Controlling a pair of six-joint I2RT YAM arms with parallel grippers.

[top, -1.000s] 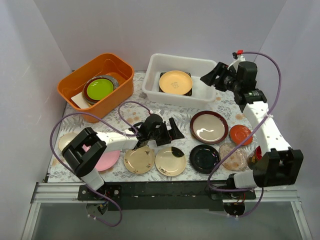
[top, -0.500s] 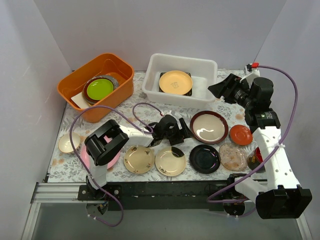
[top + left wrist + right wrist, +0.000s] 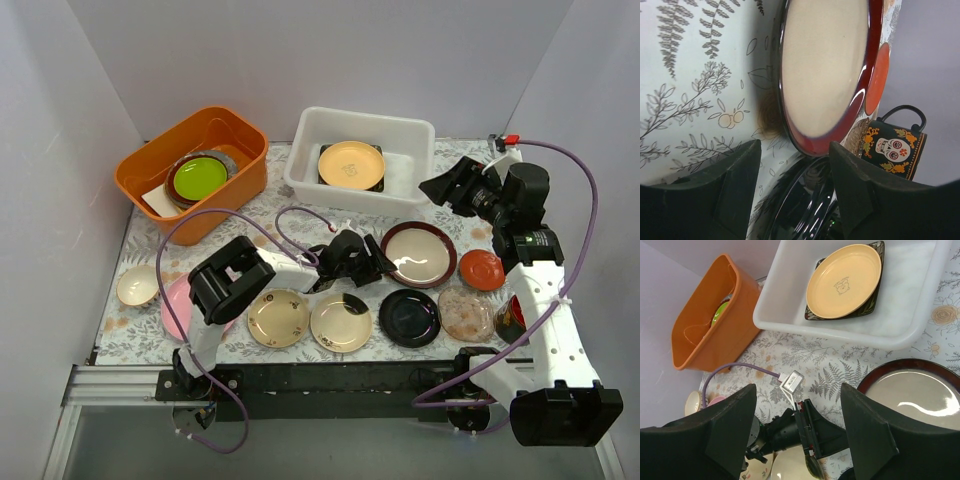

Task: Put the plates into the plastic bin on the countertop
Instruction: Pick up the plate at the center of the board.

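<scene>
Low over the desk (image 3: 280, 225), the left claw (image 3: 376, 263) is spread wide and empty at the brown-rimmed plate's (image 3: 418, 254) near rim. Farther back, the right claw (image 3: 446, 184) hangs spread and empty beside the plastic bin (image 3: 402, 128), which holds a gold plate (image 3: 351, 164).

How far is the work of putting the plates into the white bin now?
Done: a gold plate sits on a black square plate inside the plastic bin. In hand: nothing; both grippers are open, the left gripper beside the brown-rimmed plate, the right gripper near the bin's right end. Left: eight dishes on the countertop, such as the glossy black plate.
</scene>
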